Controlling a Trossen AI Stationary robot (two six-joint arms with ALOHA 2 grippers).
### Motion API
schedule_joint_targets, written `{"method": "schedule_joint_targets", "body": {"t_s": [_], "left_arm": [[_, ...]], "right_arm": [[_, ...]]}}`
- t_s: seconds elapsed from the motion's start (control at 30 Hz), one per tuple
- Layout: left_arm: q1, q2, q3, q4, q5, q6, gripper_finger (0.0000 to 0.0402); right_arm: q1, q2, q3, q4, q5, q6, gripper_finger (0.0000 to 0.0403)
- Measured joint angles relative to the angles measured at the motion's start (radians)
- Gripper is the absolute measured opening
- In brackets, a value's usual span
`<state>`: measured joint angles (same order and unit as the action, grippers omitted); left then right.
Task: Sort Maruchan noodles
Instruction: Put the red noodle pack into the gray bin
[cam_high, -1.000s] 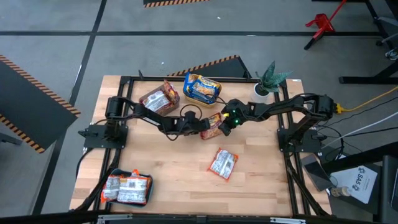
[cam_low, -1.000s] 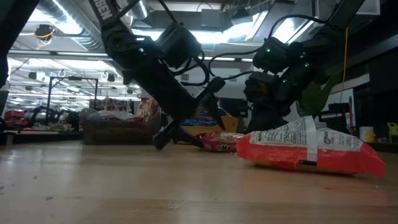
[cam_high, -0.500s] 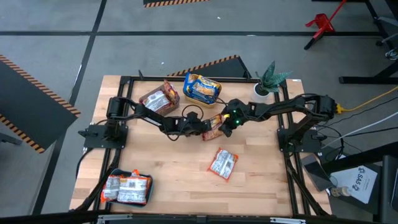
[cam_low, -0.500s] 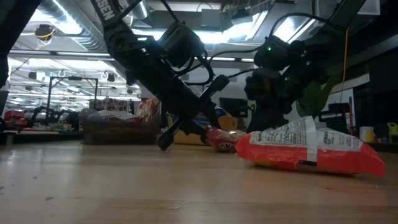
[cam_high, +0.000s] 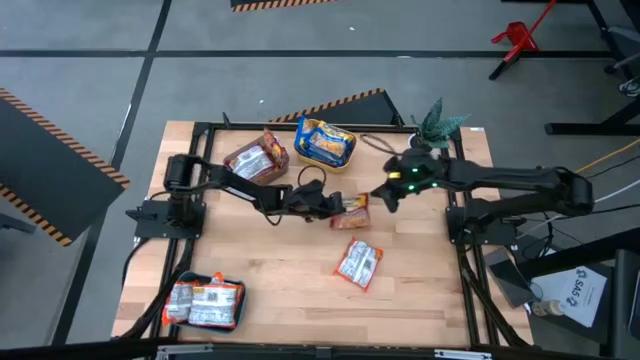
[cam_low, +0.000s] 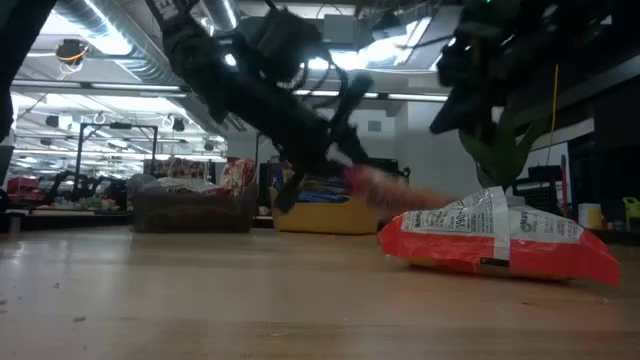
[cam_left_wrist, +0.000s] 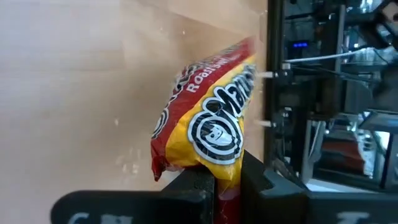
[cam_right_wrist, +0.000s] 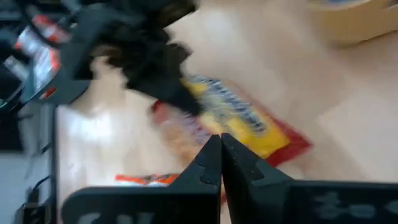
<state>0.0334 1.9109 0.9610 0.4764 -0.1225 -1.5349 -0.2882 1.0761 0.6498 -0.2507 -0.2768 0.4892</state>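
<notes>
Jaws, left gripper: closed on one end of red-and-yellow shiny plastic noodle packet; pinch plain in left wrist view, packet sticking out past dark fingers.
Jaws, right gripper: pressed together, holding nothing; hanging just right of held packet, apart from it.
Held packet, place: near middle of light wooden tabletop, toward far side; lifted off the wood in low view, blurred there.
Left arm: reaching from left edge across to centre.
Right arm: stretched from right edge toward centre, green light on wrist.
Loose packet: silver-white plastic noodle packet with red print, flat on tabletop, nearer front than held packet, well apart from both grippers; large in foreground of low view.
Grey plastic bin: far side, left of centre, red-and-white packets inside.
Yellow plastic bin: far side, just right of grey bin, blue-yellow packets inside.
Teal plastic bin: near left corner, silver-white and orange-red packets inside.
Potted green plant in white pot: far right corner.
</notes>
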Motion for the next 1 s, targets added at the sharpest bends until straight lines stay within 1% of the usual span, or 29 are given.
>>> {"method": "schedule_joint_targets", "body": {"t_s": [0.1, 0.17, 0.27, 0.4, 0.47, 0.63, 0.73, 0.87, 1.0], "left_arm": [[0.0, -0.072, -0.011, -0.021, 0.01, 0.011, 0.0016], [0.0, -0.129, -0.011, -0.064, 0.004, 0.026, 0.0016], [0.001, -0.227, -0.008, -0.159, -0.018, 0.058, 0.0015], [0.001, -0.344, -0.01, -0.372, -0.04, 0.104, 0.0015], [-0.005, -0.413, -0.011, -0.478, -0.089, 0.102, 0.0015], [-0.02, -0.596, -0.011, -0.676, -0.274, 0.092, 0.0015], [-0.032, -0.704, -0.011, -0.836, -0.366, 0.061, 0.0015], [-0.053, -0.817, -0.01, -1.082, -0.476, -0.037, 0.0015], [-0.051, -0.907, -0.01, -1.25, -0.585, -0.101, 0.0015]], "right_arm": [[0.0, -0.091, 0.001, -0.067, 0.1, 0.001, 0.0], [-0.001, -0.139, 0.0, -0.112, 0.141, 0.003, 0.0], [0.0, -0.185, 0.001, -0.145, 0.186, 0.003, 0.0], [0.0, -0.198, 0.001, -0.157, 0.215, 0.008, 0.0], [0.0, -0.197, 0.001, -0.161, 0.217, 0.009, 0.0], [0.0, -0.188, 0.001, -0.162, 0.222, 0.011, 0.0], [0.0, -0.188, 0.001, -0.159, 0.241, 0.011, 0.0], [0.0, -0.188, 0.001, -0.155, 0.244, 0.011, 0.0], [0.0, -0.188, 0.001, -0.154, 0.262, 0.011, 0.0]]}}
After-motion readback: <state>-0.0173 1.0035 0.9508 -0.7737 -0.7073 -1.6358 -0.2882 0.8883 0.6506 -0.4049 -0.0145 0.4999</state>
